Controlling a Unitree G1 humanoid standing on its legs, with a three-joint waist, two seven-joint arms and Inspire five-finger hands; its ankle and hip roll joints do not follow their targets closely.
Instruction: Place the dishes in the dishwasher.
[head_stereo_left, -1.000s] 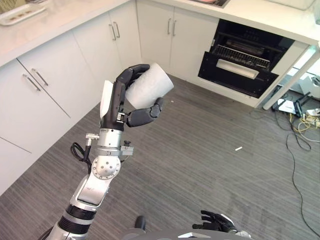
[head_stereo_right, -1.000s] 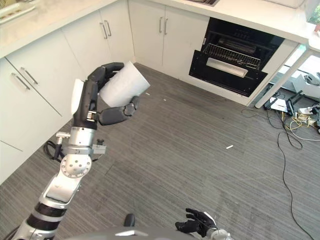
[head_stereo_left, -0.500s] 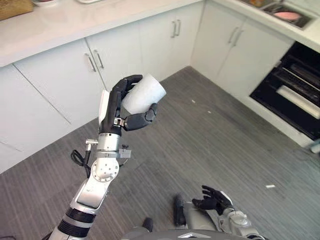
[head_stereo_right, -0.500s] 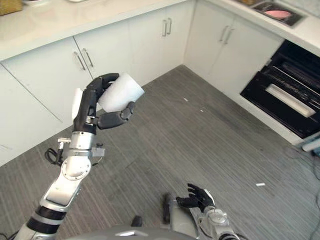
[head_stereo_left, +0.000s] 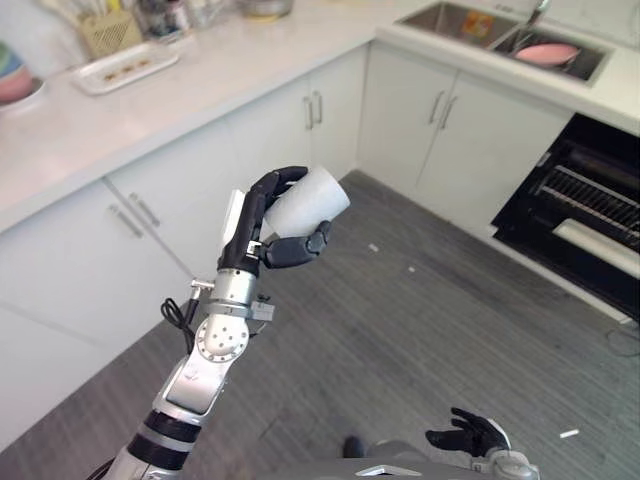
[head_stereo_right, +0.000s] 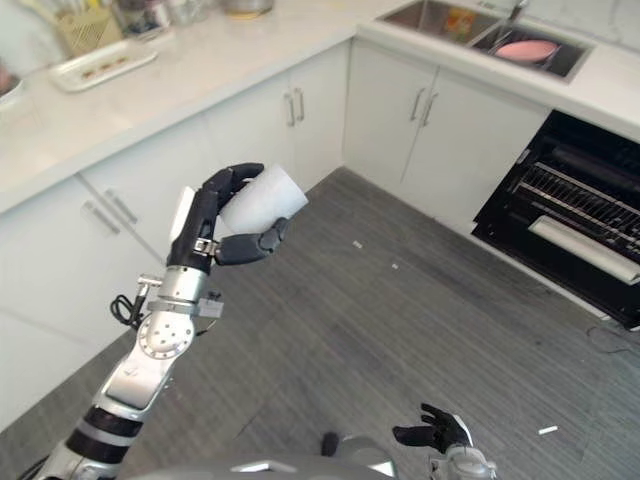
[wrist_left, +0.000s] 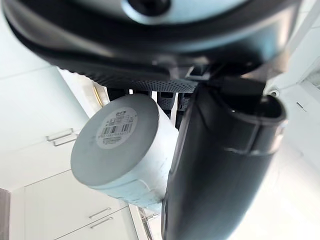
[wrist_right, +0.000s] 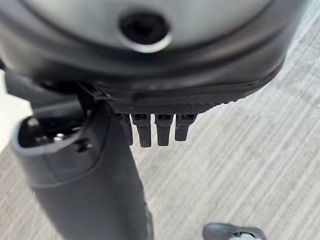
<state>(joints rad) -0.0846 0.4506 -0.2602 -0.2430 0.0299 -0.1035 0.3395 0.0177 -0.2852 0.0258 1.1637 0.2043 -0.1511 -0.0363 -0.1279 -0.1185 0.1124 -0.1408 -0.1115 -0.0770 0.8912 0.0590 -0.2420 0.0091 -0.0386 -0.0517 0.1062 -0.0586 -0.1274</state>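
My left hand (head_stereo_left: 255, 215) is raised in front of me, shut on a white cup (head_stereo_left: 310, 197) that lies tilted on its side, mouth pointing away to the right. The left wrist view shows the cup's flat labelled base (wrist_left: 117, 131) with the fingers curled over it and the thumb (wrist_left: 220, 170) pressed along its side. The open dishwasher (head_stereo_left: 585, 215), dark inside with a wire rack, sits at the far right under the counter. My right hand (head_stereo_left: 468, 436) hangs low near the floor, open and holding nothing.
White cabinets (head_stereo_left: 310, 110) run under an L-shaped counter (head_stereo_left: 100, 130). A pink bowl (head_stereo_left: 546, 52) lies in the sink at top right. A white tray (head_stereo_left: 125, 68) and several utensils stand at the counter's back left. Grey floor (head_stereo_left: 400, 330) stretches toward the dishwasher.
The whole picture has shifted, so the camera has moved; sink and countertop now show. My left hand keeps the same hold on the cup. The right hand stays low.
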